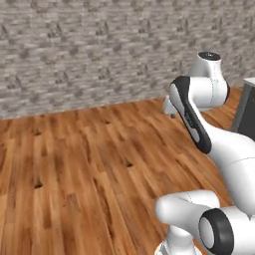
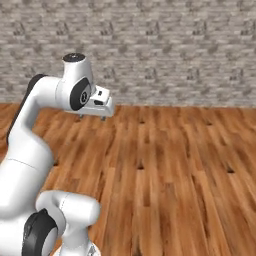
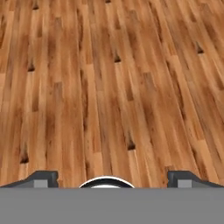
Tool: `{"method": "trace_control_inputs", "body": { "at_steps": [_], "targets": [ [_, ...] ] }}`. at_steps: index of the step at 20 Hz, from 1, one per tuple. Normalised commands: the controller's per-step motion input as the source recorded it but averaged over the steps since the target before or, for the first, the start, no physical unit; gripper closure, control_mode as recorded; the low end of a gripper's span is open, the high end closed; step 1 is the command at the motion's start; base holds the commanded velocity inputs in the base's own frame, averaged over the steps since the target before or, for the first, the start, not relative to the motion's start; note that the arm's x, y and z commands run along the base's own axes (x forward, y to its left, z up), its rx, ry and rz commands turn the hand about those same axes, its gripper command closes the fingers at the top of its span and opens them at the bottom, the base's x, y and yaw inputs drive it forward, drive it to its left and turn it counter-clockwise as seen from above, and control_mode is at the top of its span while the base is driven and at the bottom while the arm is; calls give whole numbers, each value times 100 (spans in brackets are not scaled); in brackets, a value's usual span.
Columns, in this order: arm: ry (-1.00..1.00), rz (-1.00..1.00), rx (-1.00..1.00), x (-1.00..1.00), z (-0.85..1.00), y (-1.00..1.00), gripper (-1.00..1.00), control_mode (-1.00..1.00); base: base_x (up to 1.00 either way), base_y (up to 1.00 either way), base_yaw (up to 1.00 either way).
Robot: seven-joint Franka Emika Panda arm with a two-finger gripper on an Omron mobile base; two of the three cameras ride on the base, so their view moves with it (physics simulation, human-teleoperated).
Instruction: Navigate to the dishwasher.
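**Arm over bare floor, a dark panel at the right edge**

Left base view: a grey brick wall (image 1: pixel 79 50) closes the far side of the room, and a wooden plank floor (image 1: pixel 74 169) runs from it toward the camera. The white arm (image 1: pixel 199 114) rises from the lower right, folded at the elbow, with its hand held out above the floor. At the far right edge stands a dark grey upright panel (image 1: pixel 247 117) with a pale top. So little of it is seen that it cannot be said whether this is the dishwasher.

Right base view: the gripper (image 2: pixel 92 117) hangs from the hand above the planks, pointing down, well short of the wall.

Hand view: the two finger tips (image 3: pixel 41 178) stand far apart at the bottom corners, so the jaws are spread wide with nothing between them. Beneath them lies the plank floor.
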Motion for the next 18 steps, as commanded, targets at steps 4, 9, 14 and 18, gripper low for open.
{"method": "trace_control_inputs", "body": {
  "at_steps": [4,9,14,18],
  "targets": [
    [0,0,0,0,0,0,-100,100,100,-14,-24],
    [0,0,0,0,0,0,-100,100,100,0,-51],
    [0,0,0,0,0,0,-100,100,100,0,-56],
    [0,0,0,0,0,0,-100,100,100,-3,-53]
  ]
}}
